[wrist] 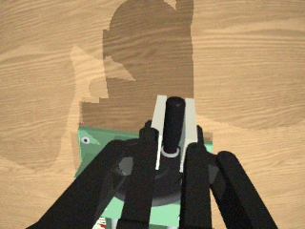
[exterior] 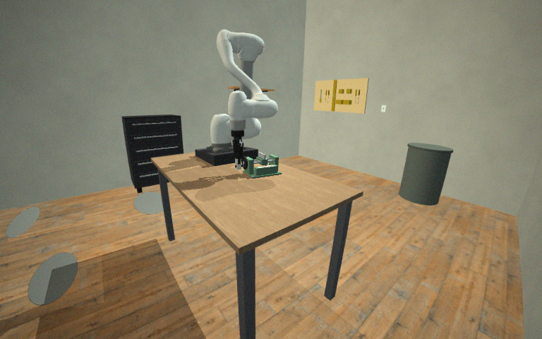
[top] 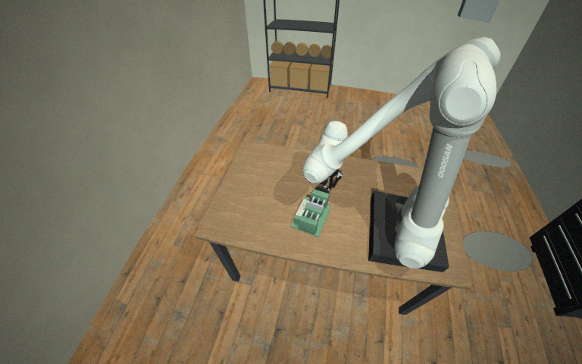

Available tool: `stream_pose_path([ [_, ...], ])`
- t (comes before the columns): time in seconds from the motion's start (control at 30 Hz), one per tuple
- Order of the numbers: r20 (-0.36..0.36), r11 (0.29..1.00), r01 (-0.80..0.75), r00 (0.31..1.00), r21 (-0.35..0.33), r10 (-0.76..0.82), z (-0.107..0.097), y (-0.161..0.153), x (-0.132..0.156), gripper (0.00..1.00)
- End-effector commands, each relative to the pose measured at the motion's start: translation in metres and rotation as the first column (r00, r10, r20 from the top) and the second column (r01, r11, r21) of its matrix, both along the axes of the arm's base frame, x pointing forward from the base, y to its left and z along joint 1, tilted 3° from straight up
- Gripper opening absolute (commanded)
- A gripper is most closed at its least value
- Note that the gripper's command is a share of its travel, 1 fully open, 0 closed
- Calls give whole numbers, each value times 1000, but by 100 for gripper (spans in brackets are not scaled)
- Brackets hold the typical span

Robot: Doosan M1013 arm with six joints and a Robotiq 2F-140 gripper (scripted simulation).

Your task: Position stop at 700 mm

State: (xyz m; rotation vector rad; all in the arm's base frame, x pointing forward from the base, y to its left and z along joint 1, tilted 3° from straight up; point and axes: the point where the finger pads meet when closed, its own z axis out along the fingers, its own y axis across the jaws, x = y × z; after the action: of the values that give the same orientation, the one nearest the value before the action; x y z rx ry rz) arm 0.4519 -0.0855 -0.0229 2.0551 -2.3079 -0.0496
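A small green stop fixture (top: pixel 311 213) with grey rails sits near the middle of the wooden table; it also shows in the exterior view (exterior: pixel 262 165). Its handwheel (wrist: pixel 171 129), a dark wheel with a black crank handle, is at the fixture's far end in the top view, towards the shelf. My gripper (wrist: pixel 174 111) reaches down at that end and is shut on the handwheel's black handle. In the top view the gripper (top: pixel 329 183) is partly hidden under the wrist. A white scale strip (top: pixel 301 208) runs along the fixture's side; its marks are too small to read.
The arm's black base plate (top: pixel 405 233) stands on the table's right side. A black drawer cabinet (exterior: pixel 152 145) stands behind the table, a grey bin (exterior: pixel 425 173) to the right, and a shelf with boxes (top: pixel 300 51) stands by the far wall.
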Motion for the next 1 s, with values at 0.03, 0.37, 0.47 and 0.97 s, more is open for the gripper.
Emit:
stream_pose_path([
  [0.03, 0, 1000, 0, 1000, 0, 0, 1, 0, -1, 4],
  [0.37, 0, 1000, 0, 1000, 0, 0, 5, 1, -5, 4],
  [0.47, 0, 1000, 0, 1000, 0, 0, 7, 1, -6, 4],
  [0.97, 0, 1000, 0, 1000, 0, 0, 18, 1, -9, 4],
])
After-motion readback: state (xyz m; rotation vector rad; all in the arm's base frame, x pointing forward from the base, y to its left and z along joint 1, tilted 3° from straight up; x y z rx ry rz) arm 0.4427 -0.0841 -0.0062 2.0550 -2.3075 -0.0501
